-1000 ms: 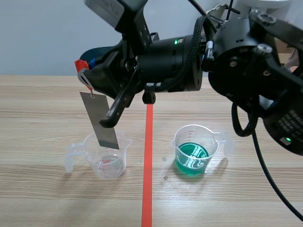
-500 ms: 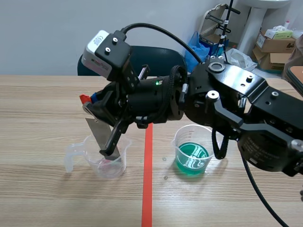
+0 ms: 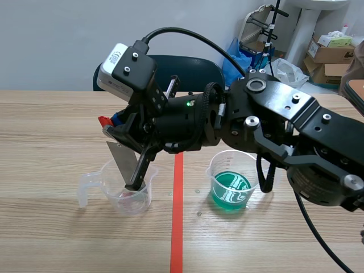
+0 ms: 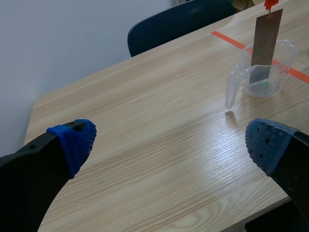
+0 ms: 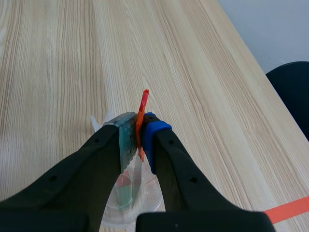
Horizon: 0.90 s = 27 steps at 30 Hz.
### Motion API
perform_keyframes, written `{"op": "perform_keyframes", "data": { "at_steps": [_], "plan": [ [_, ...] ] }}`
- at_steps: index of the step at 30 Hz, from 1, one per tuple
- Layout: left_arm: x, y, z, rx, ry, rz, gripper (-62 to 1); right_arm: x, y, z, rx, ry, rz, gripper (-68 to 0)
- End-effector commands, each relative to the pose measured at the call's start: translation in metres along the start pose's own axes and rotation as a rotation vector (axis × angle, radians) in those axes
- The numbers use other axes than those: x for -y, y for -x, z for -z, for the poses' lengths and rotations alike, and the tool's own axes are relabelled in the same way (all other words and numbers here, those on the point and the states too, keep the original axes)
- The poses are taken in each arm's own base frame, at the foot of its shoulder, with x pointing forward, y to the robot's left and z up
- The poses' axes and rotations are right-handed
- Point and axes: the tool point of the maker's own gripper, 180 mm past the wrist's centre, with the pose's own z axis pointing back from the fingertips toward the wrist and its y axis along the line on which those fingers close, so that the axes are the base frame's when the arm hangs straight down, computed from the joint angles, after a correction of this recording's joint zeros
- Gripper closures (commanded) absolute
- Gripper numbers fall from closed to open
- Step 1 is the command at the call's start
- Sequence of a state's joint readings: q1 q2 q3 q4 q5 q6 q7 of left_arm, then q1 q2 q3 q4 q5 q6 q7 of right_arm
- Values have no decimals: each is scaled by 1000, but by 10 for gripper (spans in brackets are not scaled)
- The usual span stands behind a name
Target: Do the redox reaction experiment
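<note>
Centre-left of the scene view: the R arm, entering from the frame's right and reaching past the orange-red tape line point(image 3: 177, 227), holds a grey metal strip point(image 3: 122, 159) hanging into a clear beaker point(image 3: 114, 193) on the wooden table point(image 3: 45, 142). The R gripper point(image 3: 107, 124) is clamped on a small red tag point(image 3: 103, 120) at the strip's top end. The strip tilts slightly, its lower end inside the beaker, left of the tape line.

The right wrist view confirms the grip: the tag point(image 5: 143, 104) is pinched between the two pads, w/ the beaker's rim point(image 5: 104, 126) directly under the R gripper point(image 5: 140, 133).

Compared w/ 1 sec ago, the arm sits lower in the frame and the strip, then hanging w/ its end about level w/ the rim, is now dipped in. Versus 0.5 sec ago, little differs beyond a slight shift.

A second beaker point(image 3: 219, 165) w/ green liquid point(image 3: 230, 190) stands right of the tape line, apart from the first and unmoved.

In the left wrist view, the L gripper point(image 4: 170, 143) is wide apart w/ nothing between its blue pads point(image 4: 72, 142); strip point(image 4: 267, 36) and clear beaker point(image 4: 285, 58) lie well ahead of it. A dark chair point(image 3: 193, 65) stands behind the table.
</note>
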<state>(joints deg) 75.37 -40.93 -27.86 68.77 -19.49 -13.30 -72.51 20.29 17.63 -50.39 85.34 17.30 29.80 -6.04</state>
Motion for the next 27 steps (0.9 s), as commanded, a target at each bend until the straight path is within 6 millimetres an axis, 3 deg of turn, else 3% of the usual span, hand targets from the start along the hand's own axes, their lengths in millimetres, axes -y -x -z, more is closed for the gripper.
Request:
{"op": "perform_keyframes", "data": {
  "at_steps": [1,15,19,24,27],
  "plan": [
    [-1,-7,0,29,-16,3,-623,6,-13,0,39,7,-14,-6],
    [-1,-7,0,29,-16,3,-623,5,-11,0,26,3,-34,-26],
    [-1,-7,0,29,-16,2,-623,3,-10,0,25,-10,-35,-222],
    [0,-6,0,28,-14,-3,-623,-23,-10,-2,24,-155,-55,-514],
    [0,-6,0,28,-14,-3,-623,-32,-7,-3,11,-206,-62,-593]
  ]
}}
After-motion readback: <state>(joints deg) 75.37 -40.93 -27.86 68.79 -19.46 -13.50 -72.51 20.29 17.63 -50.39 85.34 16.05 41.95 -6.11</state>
